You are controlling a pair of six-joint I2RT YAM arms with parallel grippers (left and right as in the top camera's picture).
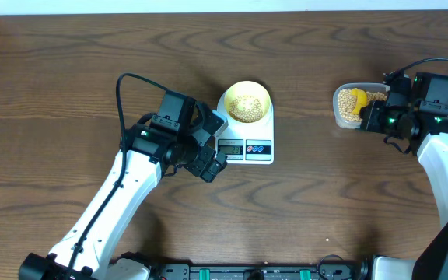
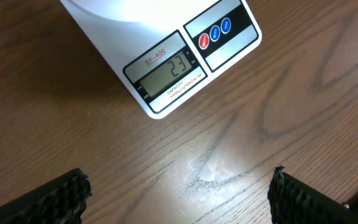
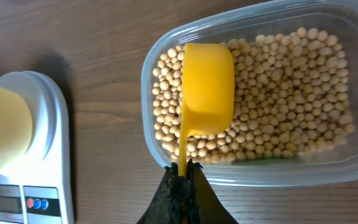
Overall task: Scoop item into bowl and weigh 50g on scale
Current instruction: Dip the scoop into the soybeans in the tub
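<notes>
Tabletop (image 1: 68, 62) of brown, matte wood grain carries one flat white plastic scale (image 1: 257, 148) at the centre of the overhead view; its grey display reads 23. One small round pale-yellow bowl (image 1: 246, 85) sits on the scale's upper half, partly filled with round tan beans (image 1: 246, 105). Many more beans fill one clear rounded-rectangular container (image 3: 278, 174) at upper right. One glossy yellow scoop (image 3: 208, 87) rests its cup on the container's beans. Two white arms are present. The left reaches up from lower left, its gripper (image 2: 179, 190) spread wide and empty beside the scale's lower left corner. The right bends in from the right edge, its gripper (image 3: 182, 171) clamped on the scoop's thin handle.
</notes>
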